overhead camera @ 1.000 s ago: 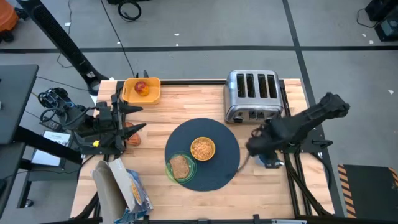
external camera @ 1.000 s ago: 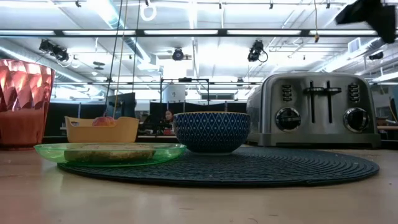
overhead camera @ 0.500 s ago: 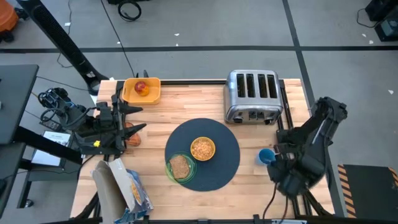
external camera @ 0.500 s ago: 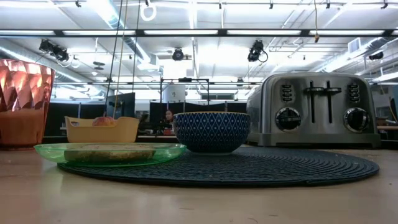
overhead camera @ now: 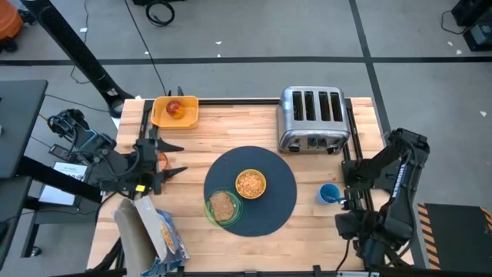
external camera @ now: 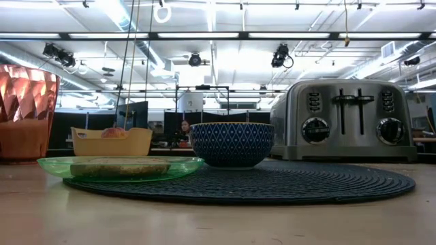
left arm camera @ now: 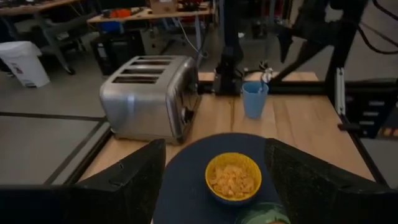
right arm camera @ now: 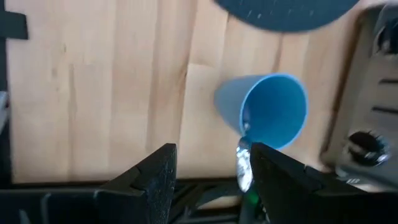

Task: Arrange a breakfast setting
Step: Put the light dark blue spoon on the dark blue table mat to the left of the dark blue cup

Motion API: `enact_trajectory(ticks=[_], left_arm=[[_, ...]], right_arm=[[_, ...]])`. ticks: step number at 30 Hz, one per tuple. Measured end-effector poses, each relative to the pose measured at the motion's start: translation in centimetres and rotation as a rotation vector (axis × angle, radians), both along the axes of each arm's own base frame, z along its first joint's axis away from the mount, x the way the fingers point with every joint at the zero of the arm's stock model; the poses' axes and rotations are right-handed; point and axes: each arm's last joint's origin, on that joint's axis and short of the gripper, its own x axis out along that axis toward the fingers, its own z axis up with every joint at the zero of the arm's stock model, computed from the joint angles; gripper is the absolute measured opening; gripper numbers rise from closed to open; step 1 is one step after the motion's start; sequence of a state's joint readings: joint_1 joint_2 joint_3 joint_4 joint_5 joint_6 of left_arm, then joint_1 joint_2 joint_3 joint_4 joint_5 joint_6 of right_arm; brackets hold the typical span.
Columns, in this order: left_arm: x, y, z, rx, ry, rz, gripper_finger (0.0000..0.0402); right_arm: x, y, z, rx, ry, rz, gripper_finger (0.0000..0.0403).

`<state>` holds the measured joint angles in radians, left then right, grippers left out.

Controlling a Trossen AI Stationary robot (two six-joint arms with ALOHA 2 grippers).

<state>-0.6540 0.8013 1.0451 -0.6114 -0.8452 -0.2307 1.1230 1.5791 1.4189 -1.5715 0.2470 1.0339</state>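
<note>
The dark round mat [overhead camera: 269,201] bears the yellow cereal bowl [overhead camera: 250,184] and the green plate with toast [overhead camera: 223,206]. The blue cup [overhead camera: 329,194] stands to the mat's right, with the spoon [right arm camera: 244,163] leaning out of it. The red apple [overhead camera: 175,109] lies in the orange-yellow tray at the far left. My left gripper [overhead camera: 174,158] is open at the table's left, pointing toward the mat, with the orange tumbler [overhead camera: 159,160] partly hidden beneath it. My right gripper [overhead camera: 355,225] is open, off the cup's near right side.
The silver toaster [overhead camera: 311,117] stands at the far right, behind the mat. The orange-yellow tray [overhead camera: 187,114] sits at the far left corner. A bread bag [overhead camera: 150,231] lies at the near left corner. Bare wood shows left of the mat and along the near edge.
My right gripper has swung away from above the blue cup toward the table's near right corner, turning as it went; the cup stays where it was. My left gripper has sunk a little and tipped downward, still open.
</note>
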Motion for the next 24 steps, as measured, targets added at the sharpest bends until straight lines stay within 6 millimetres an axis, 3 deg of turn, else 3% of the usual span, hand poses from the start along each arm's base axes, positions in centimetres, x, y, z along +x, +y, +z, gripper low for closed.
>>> enact_trajectory(ticks=[15, 24], left_arm=[[1.2, -1.0, -0.9, -0.056, 0.041, 0.007, 0.0231], [1.9, -1.5, -1.4, -0.035, 0.069, 0.008, 0.0231]], right_arm=[[-3.8, -1.1, -5.6, -0.265, 0.023, 0.160, 0.0204], [-4.2, -2.1, -7.2, -0.338, 0.043, 0.172, 0.0203]])
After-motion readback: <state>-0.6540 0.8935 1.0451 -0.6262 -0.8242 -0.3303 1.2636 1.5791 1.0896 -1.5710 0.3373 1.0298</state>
